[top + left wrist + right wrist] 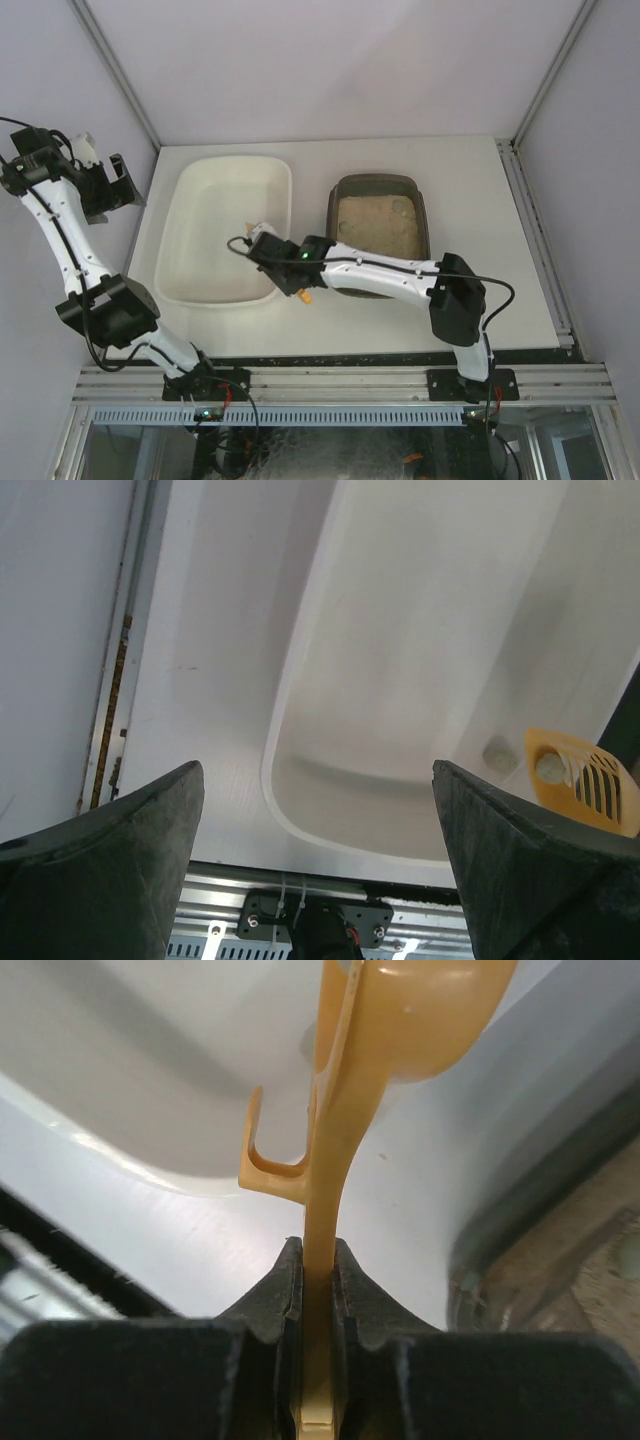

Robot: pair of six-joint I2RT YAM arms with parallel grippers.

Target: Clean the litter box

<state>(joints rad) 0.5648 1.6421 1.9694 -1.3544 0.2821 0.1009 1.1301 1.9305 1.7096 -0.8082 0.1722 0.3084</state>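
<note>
Litter box (pixel 380 179) sits right of centre on table (pixel 480 250), sand (pixel 378 225) inside, white tub (pixel 235 160) just beside it on left. Right gripper (pixel 262 238) is over tub's near right part, orange scoop (pixel 303 295) end poking out near the wrist. Left gripper (pixel 115 180) is raised past table's far left edge.

Left wrist: left gripper (pixel 318 770) jaws spread wide, nothing between them; tub (pixel 420 630) below, slotted scoop (pixel 585 780) head at right with pale lump (pixel 548 768) on it.

Right wrist: right gripper (pixel 318 1260) clamped tight on scoop (pixel 330 1140) handle; tub (pixel 120 1040) left, litter box (pixel 500 1230) corner right.
</note>
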